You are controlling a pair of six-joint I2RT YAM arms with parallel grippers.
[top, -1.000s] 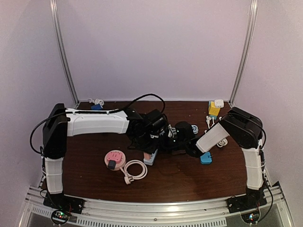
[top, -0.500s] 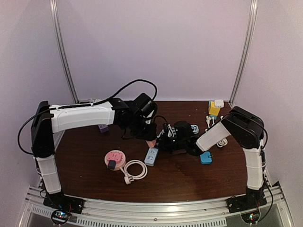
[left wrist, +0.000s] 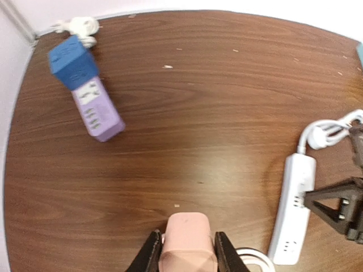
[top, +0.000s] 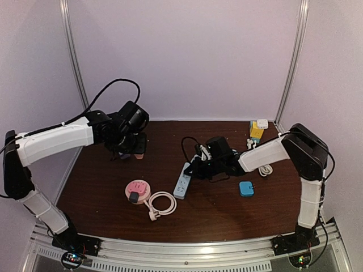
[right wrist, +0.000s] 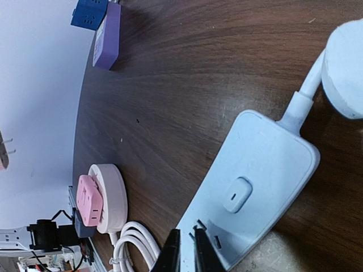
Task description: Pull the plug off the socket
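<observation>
Clamping the left gripper (left wrist: 186, 258) on the pink plug (left wrist: 187, 235), held above the table (left wrist: 198, 113), well apart from the white power strip (left wrist: 295, 215). Resting the right gripper (right wrist: 186, 249), tips nearly pressed together, against that strip.

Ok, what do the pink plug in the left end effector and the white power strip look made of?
The pink plug: probably moulded plastic, matte; rounded corners, even colour, no glare. The white power strip: likely hard plastic, smooth and faintly glossy; seamless rounded shell with a moulded button.
</observation>
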